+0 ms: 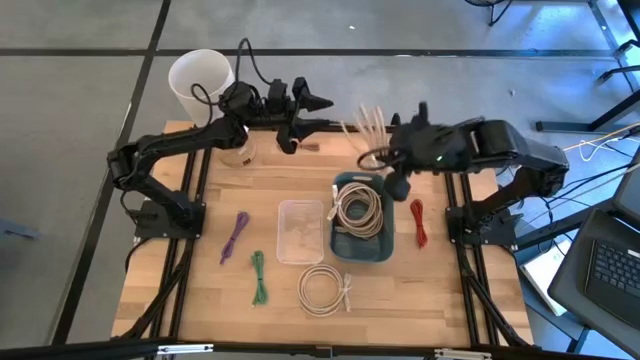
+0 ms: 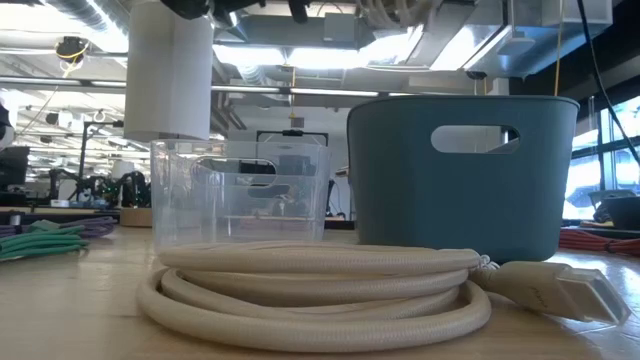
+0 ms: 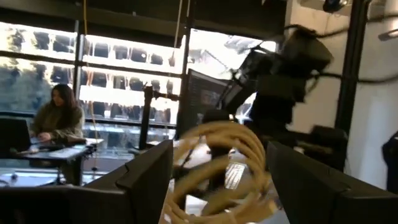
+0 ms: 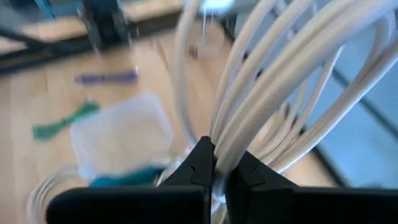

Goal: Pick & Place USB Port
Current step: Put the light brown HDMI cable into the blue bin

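Observation:
A beige USB cable coil hangs lifted above the table's far middle, behind the blue basket. My right gripper is shut on it; the right wrist view shows its strands rising from my right gripper. My left gripper is open, raised level just left of that coil. In the left wrist view the coil shows between and beyond its fingers, apart from them. A second beige coil lies in the basket. A third beige coil lies flat on the table's near part, its plug on the wood. My right gripper pinches several strands of the beige coil between its two fingers, where they bunch together. The loops fan out away from the fingers. The coil is lifted clear of the table and basket.
A clear plastic container stands left of the basket. Purple and green cable bundles lie on the left, a red one to the right of the basket. A white cup stands at the far left corner. A person sits in the room beyond.

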`<action>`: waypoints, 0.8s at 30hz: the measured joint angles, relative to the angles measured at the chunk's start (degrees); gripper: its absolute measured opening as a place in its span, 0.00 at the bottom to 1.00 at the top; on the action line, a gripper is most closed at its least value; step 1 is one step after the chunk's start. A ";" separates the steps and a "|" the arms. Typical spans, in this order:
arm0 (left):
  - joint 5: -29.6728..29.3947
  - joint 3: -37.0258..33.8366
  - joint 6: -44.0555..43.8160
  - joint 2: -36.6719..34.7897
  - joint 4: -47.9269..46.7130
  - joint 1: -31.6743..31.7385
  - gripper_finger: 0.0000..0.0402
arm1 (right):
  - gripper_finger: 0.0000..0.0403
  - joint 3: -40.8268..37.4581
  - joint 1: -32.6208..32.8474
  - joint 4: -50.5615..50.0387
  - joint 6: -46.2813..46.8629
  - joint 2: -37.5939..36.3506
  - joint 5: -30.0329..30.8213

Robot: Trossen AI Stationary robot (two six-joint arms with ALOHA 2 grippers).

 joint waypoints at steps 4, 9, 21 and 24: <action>-0.63 0.00 1.54 -0.19 0.09 0.77 0.62 | 0.03 -4.89 2.10 -1.45 7.40 0.41 -4.16; -0.87 0.00 1.25 -0.19 -0.12 2.55 0.60 | 0.03 -13.81 3.48 0.50 15.78 0.44 -12.02; -1.24 0.00 0.22 -0.19 -0.32 4.31 0.60 | 0.03 -28.51 5.56 14.37 25.00 0.45 -20.15; -1.07 0.00 -0.32 -0.19 -0.30 4.29 0.60 | 0.03 -28.53 5.51 13.97 25.40 0.39 -16.25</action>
